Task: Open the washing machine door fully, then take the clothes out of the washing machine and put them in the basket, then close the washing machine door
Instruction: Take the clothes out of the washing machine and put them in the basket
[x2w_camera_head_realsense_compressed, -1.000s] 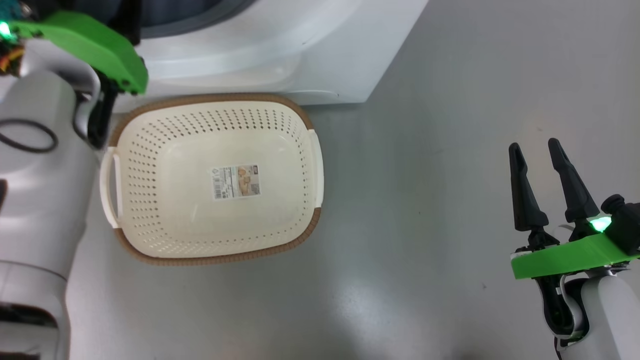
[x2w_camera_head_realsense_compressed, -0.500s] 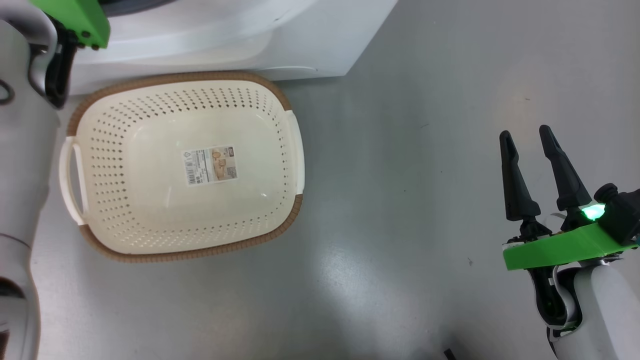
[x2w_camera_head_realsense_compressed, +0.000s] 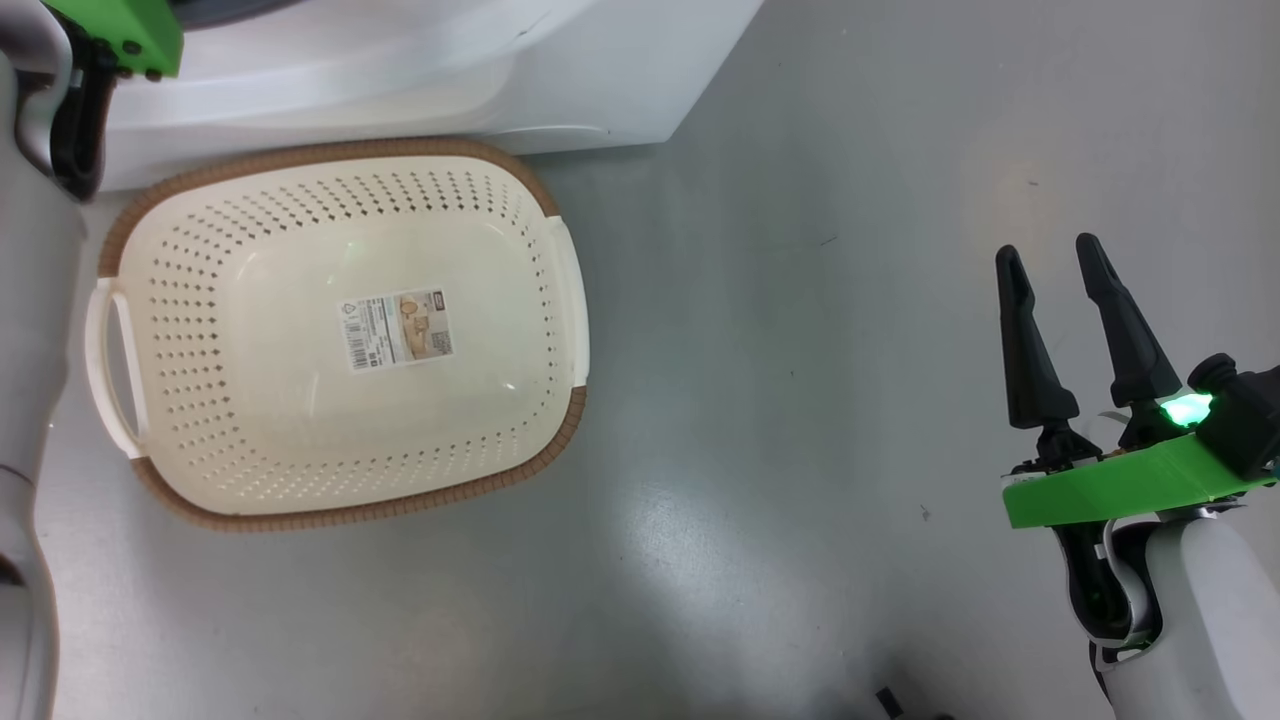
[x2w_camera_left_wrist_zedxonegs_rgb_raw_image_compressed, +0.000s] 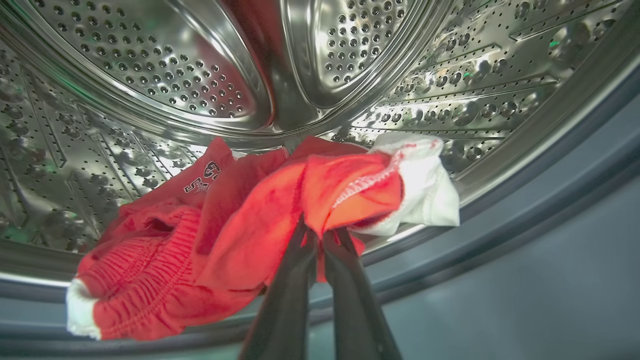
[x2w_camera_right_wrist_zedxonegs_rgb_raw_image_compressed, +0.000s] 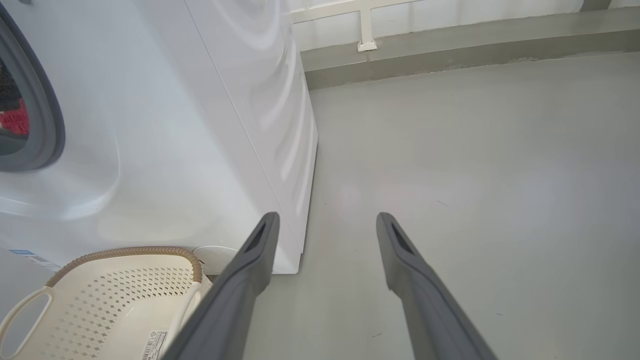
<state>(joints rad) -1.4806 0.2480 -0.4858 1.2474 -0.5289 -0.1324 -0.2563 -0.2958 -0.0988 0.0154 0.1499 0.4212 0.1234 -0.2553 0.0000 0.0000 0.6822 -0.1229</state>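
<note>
Left gripper (x2w_camera_left_wrist_zedxonegs_rgb_raw_image_compressed: 319, 230), lower centre of the left wrist view: its two dark fingers are drawn together, pinching a fold of the clothes (x2w_camera_left_wrist_zedxonegs_rgb_raw_image_compressed: 240, 220). The clothes, a bunched red jersey with a white cloth (x2w_camera_left_wrist_zedxonegs_rgb_raw_image_compressed: 425, 185) at its right end, lie on the bottom of the steel drum (x2w_camera_left_wrist_zedxonegs_rgb_raw_image_compressed: 165, 65). They stretch from the lower left to the centre of the frame, close to the grey gasket (x2w_camera_left_wrist_zedxonegs_rgb_raw_image_compressed: 550, 165).

Right gripper (x2w_camera_head_realsense_compressed: 1048, 252), lower right of the head view: fingers spread apart, holding nothing, above bare grey floor (x2w_camera_head_realsense_compressed: 800, 300), well apart from the basket (x2w_camera_head_realsense_compressed: 330, 515).

The basket stands on the floor in the left half of the head view. Its far rim is just beside the front of the washing machine (x2w_camera_head_realsense_compressed: 450, 80), which occupies the upper left. A label (x2w_camera_head_realsense_compressed: 400, 330) is stuck to the basket's bottom.

At the left edge of the right wrist view, a sliver of red shows through the machine's round opening.
</note>
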